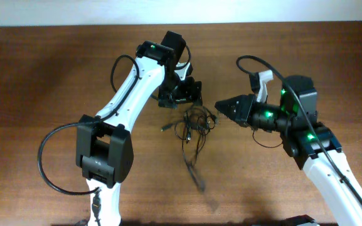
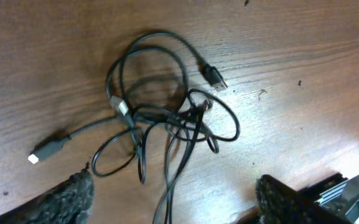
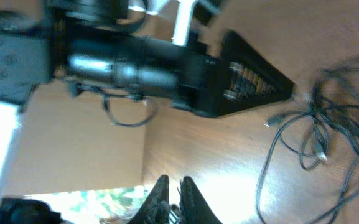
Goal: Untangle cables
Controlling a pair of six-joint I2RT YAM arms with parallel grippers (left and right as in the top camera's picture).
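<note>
Item: cables (image 2: pixel 167 118), several thin black cords lying in one loose knot on the wooden table (image 1: pixel 42 63). In the left wrist view the knot sits below and just ahead of the gap between the jaws of the left gripper (image 2: pixel 174 186), with one strand trailing back through that gap. In the overhead view it lies just beside the tip of the right gripper (image 1: pixel 221 107). Jaws: the left pair stands spread wide, holding nothing, its dark padded fingertips (image 2: pixel 67 199) apart from the cords. The right pair is pressed together, with nothing seen between the fingers. Handling, by judgement: light, limp and springy, so the loops will likely follow any pull as a bunch and tighten at the crossings. The smooth jacket may slide through a weak pinch, and the plugs may snag in loops. Where to hold: a free end outside the knot, just behind a plug. The metal-tipped plug (image 2: pixel 215 78) lies beyond the knot from the left jaws, and the white-tipped plug (image 2: pixel 42 152) just ahead of one of its pads. The centre of the knot is a poor place to grip.
</note>
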